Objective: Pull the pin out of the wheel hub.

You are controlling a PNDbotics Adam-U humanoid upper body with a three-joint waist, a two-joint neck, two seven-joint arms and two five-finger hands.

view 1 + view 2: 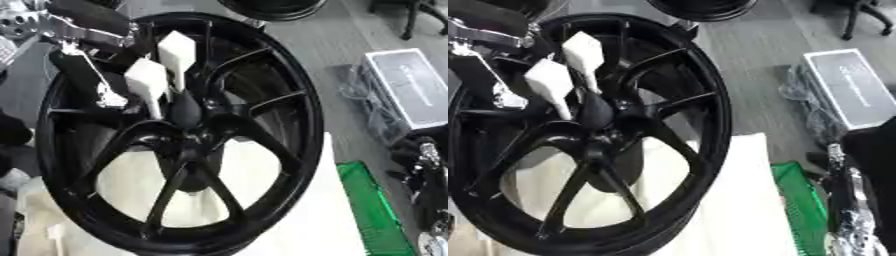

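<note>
A large black spoked wheel lies tilted on a white pad and fills most of both views. At its hub a dark, rounded pin stands up from the centre. My left hand reaches in from the upper left. Its two white-tipped fingers point down and stand apart near the top of the pin. My right hand, black and silver, hangs at the lower right edge, away from the wheel.
A grey and black box with crumpled clear plastic lies on the floor at the right. A green strip borders the white pad. Another black wheel and a chair base stand at the far edge.
</note>
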